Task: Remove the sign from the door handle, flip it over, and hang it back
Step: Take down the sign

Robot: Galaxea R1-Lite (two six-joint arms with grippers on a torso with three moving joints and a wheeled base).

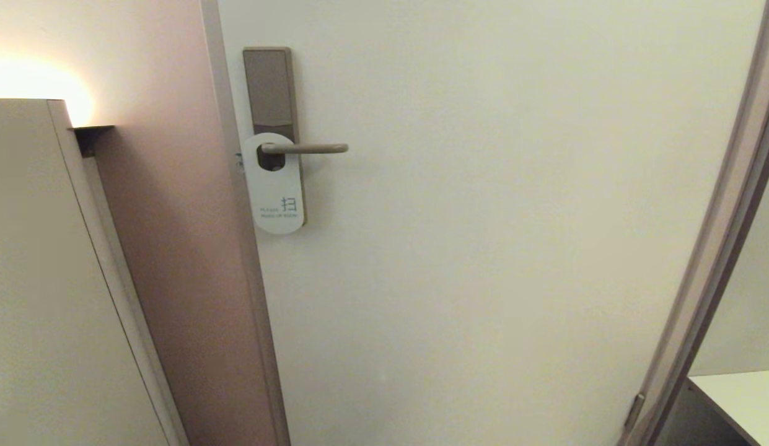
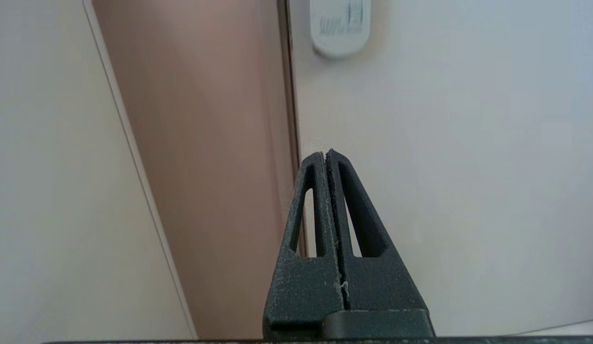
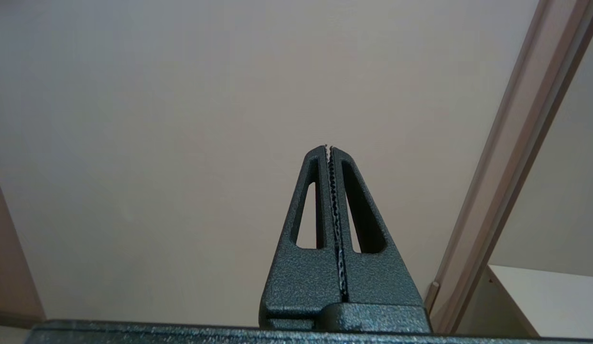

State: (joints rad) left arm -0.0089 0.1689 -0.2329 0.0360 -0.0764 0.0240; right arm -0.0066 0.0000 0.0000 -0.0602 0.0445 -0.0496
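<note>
**A:** Hanging on the handle (image 1: 310, 148), upper left of the head frame, the sign (image 1: 276, 186) hasn't been touched, so I'd judge this is the very start: the reach to lift it off.

**B:** Which face is out?

**A:** The white one, with small grey lettering near its rounded lower end. It's a flat oblong card, smooth, the lever running through its round hole. It lies against the bronze-grey lock plate (image 1: 268, 87).

**B:** And the hands?

**A:** Neither shows in the head frame. The left hand (image 2: 328, 152) has its 2 dark, grainy fingers pressed together, holding nothing; the sign's lower end sits at the top of that frame, well apart from the tips. The right hand (image 3: 328, 147) is likewise closed and empty, facing the plain door (image 3: 181, 119).

**B:** Next?

**A:** Probably the left hand must open, rise to the sign's free lower edge, pinch it, then slide the hole along the slim straight lever to its free end.
</note>
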